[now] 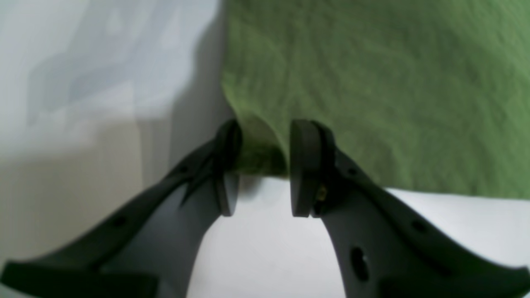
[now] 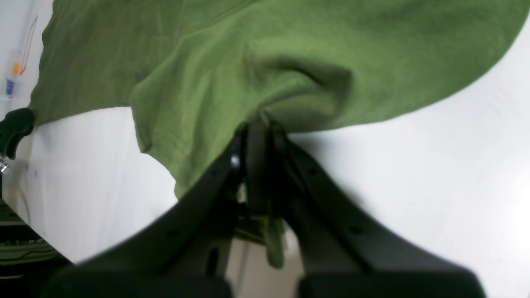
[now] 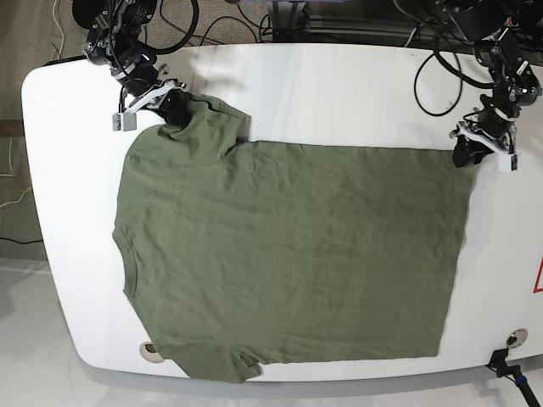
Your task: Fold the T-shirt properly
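T-shirt (image 3: 288,254) lies flat on the white counter (image 3: 339,93), filling most of the base view. Long axis runs left-right: collar and sleeves at frame left, hem at frame right.

Upper left of base view: right claw (image 3: 172,108) sits on the far sleeve / shoulder corner. Right wrist view shows its jaws closed to a thin gap w/ olive fabric bunched between them, cloth pulled up into a small ridge just ahead of the tips, so it's clamped on the sleeve area.

Upper right of base view: left claw (image 3: 468,153) is at the far hem corner. Left wrist view shows the left claw (image 1: 258,165) w/ jaws parted, a lifted curl of the hem corner between the pads (image 1: 304,165). Looks like it touches the left pad; gap to the other. Not pinched yet, as far as I can judge.

Key relation: both claws are on the far long edge, one per end, and the whole shirt body lies toward the bottom of the base frame from them. Next move prob. needs the left claw closed first, then the far edge carried toward the near edge.
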Available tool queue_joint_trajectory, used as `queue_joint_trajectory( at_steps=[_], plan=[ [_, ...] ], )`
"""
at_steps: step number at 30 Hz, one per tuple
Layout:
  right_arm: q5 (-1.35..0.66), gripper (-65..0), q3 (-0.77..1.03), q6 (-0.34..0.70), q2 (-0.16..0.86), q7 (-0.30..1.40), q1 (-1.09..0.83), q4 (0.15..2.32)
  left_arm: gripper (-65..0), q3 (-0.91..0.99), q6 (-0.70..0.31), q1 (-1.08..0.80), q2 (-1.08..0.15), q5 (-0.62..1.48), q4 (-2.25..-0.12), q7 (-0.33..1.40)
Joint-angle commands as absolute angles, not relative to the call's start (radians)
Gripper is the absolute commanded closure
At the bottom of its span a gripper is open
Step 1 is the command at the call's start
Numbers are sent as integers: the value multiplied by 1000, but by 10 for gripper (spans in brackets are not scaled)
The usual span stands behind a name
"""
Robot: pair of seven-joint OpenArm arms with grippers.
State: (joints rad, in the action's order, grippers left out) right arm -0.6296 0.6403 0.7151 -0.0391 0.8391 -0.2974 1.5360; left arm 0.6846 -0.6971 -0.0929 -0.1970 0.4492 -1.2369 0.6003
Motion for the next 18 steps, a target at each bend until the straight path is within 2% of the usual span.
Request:
queue_joint_trajectory(
  at_steps=[1,18],
  plan=[
    [-576,0,644,698,-35,885,-306,1537,-184,677,-698,-79,-193,432,-1242,627],
    [-575,0,644,698,-35,885,-305,1535,-185,677,-698,-44,-174,430,-1244,627]
  ],
)
